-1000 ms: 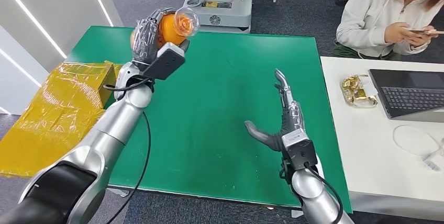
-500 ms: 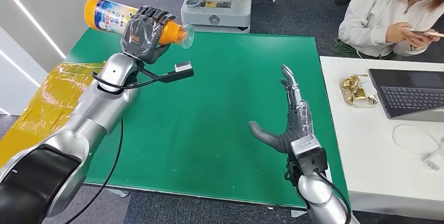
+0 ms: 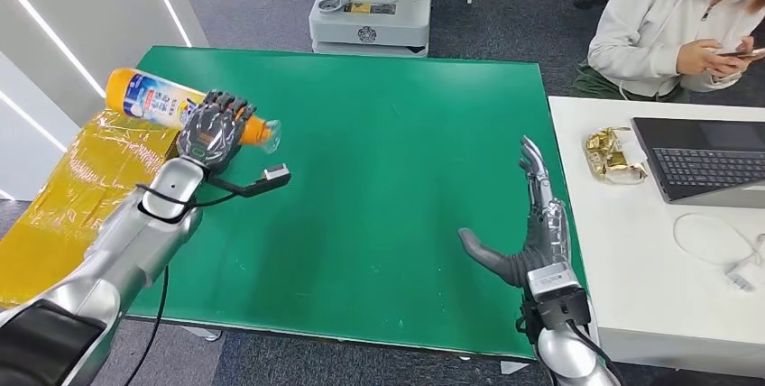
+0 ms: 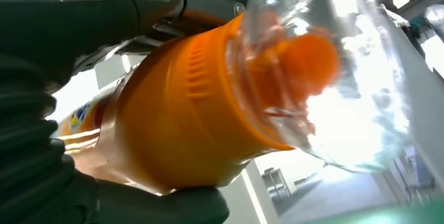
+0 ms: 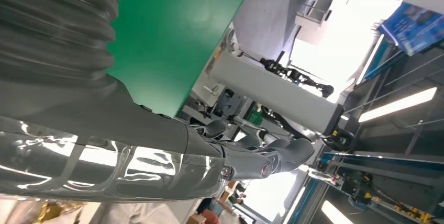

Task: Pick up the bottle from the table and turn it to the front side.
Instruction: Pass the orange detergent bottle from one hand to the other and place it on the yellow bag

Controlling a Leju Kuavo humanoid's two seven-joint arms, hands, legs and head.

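One orange bottle (image 3: 153, 104) (clear cap (image 3: 267, 133) toward three o'clock), lying sideways in the air over the green table (image 3: 379, 160) at its nine-o'clock edge, gripped round the neck end by the left hand (image 3: 213, 130). Right hand (image 3: 528, 233): empty, fingers straight and apart, thumb out, above the table's four-o'clock corner.

Bottle (image 3: 149, 102) middle hidden under left hand (image 3: 212, 131); label print unreadable.
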